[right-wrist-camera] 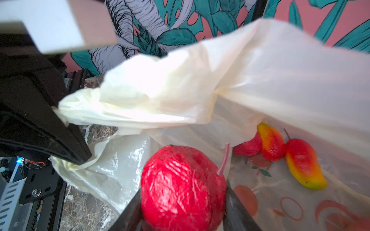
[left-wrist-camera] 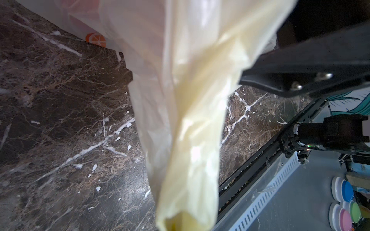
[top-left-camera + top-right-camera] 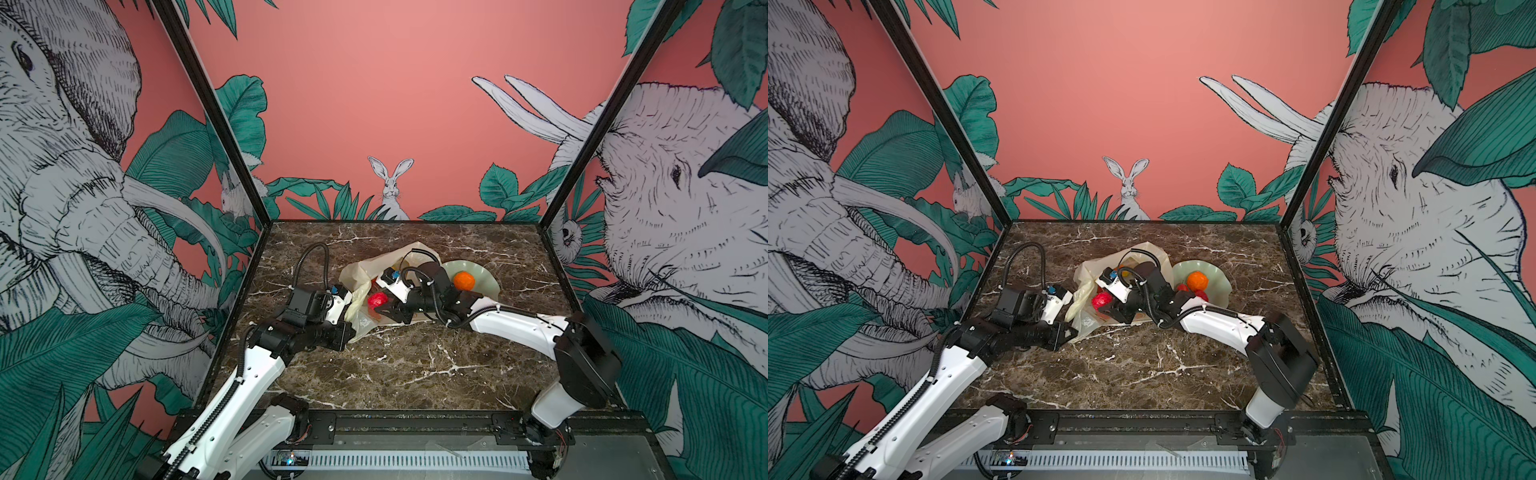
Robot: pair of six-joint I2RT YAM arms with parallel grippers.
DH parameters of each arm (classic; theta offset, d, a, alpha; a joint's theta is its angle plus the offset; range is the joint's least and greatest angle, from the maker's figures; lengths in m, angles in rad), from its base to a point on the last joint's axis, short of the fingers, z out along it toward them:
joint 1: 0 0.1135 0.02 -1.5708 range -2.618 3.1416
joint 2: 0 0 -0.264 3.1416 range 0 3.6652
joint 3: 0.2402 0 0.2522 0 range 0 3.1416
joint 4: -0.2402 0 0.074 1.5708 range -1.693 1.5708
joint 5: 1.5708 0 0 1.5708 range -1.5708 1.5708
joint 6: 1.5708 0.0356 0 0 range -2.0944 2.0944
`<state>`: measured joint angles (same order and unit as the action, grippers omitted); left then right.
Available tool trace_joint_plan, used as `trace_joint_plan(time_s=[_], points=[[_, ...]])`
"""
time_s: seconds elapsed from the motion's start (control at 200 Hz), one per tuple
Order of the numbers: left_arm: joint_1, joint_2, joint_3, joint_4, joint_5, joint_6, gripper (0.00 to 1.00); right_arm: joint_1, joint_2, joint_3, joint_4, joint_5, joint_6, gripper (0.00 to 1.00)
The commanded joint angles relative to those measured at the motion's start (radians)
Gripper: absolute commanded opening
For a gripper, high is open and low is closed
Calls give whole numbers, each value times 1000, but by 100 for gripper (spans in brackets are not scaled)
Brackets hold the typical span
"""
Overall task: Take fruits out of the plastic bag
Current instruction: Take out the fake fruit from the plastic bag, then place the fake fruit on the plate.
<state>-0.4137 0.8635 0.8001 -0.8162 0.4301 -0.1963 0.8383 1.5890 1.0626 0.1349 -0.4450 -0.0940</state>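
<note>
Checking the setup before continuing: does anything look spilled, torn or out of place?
Nothing stands out. The plastic bag lies crumpled but shows no tear, its handle pinched by the left gripper; the right gripper holds a red fruit at its mouth, and the orange sits in the dish.

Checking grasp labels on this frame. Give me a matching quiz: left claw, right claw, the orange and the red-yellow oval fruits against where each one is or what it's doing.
Things:
1. left claw
2. right claw
3. orange
4. red-yellow oval fruits

States:
A. sits in the pale green dish
B. closed around the round red fruit
C. lying inside the plastic bag
D. pinched shut on the bag's handle

Pairs: 1-D, 2-B, 3-A, 4-C
</note>
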Motion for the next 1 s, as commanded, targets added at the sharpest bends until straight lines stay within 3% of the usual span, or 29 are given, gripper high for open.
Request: trace_joint_plan(time_s=[0.0, 0.225, 0.425, 0.655, 0.99], points=[[-3, -32, -8, 9, 16, 18, 0, 8, -88, -28, -7, 77, -3, 30], [-4, -57, -13, 23, 15, 23, 0, 7, -263, -89, -63, 198, 21, 33], [-4, -52, -10, 22, 21, 24, 0, 2, -388, -99, -160, 469, 22, 34], [-4, -57, -10, 23, 21, 26, 0, -52, -492, -186, -132, 733, 49, 39], [-3, -55, -12, 23, 13, 24, 0, -228, -490, -279, -162, 768, 243, 39]])
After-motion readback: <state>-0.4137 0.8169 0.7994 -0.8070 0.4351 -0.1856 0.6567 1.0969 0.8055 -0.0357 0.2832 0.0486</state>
